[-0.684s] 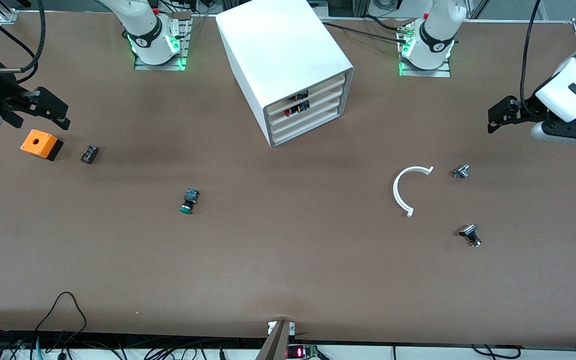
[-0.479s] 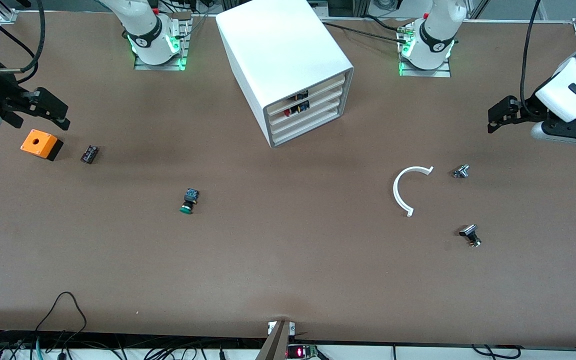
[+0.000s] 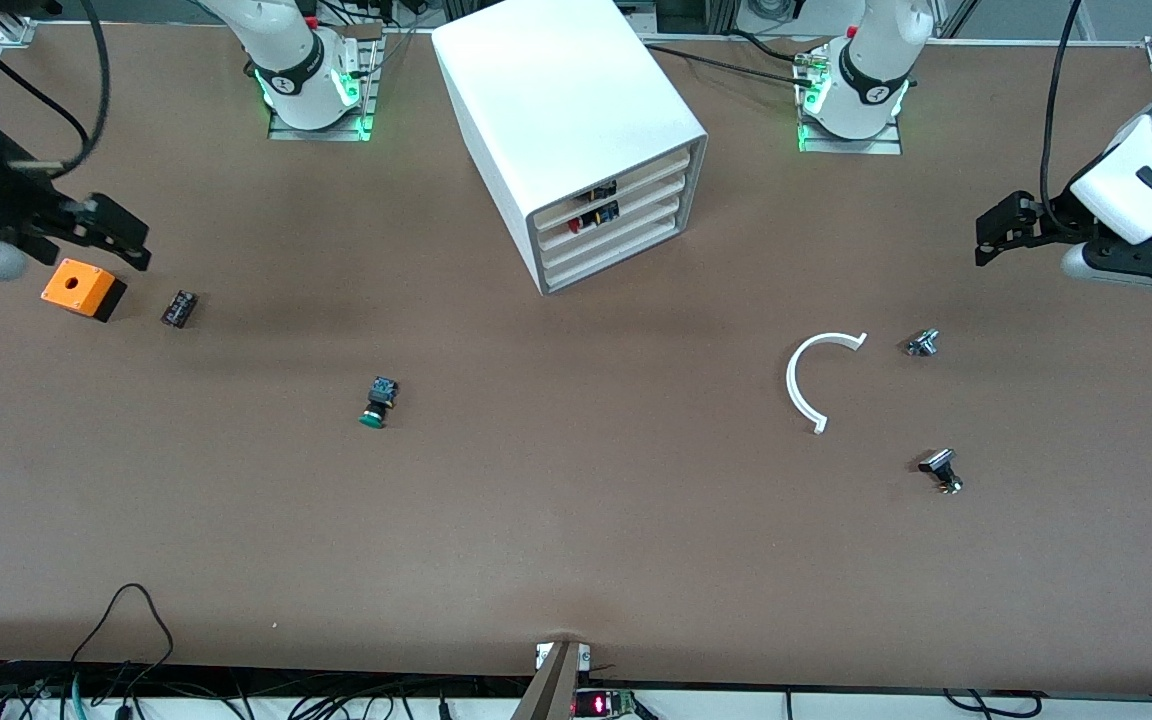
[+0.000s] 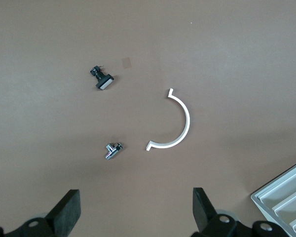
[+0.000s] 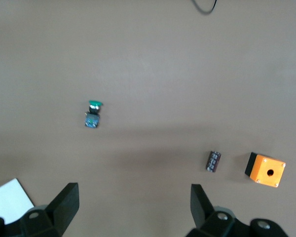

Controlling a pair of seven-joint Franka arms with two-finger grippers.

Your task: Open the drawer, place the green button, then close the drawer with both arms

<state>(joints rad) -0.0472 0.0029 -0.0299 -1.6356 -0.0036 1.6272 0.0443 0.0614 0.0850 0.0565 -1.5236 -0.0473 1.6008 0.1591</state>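
The button lies on the bare table, nearer the front camera than the cabinet, green cap toward the camera; the drawer is closed; the right gripper, wide open and empty, hangs beside the orange box, well apart from the button; the left gripper, also open and empty, waits at its own end.

A: Counter surface: matt brown, smooth. Cabinet: smooth white plastic, slight sheen.

B: Noted. Small fitting: shiny metal. Orange box: matt plastic.
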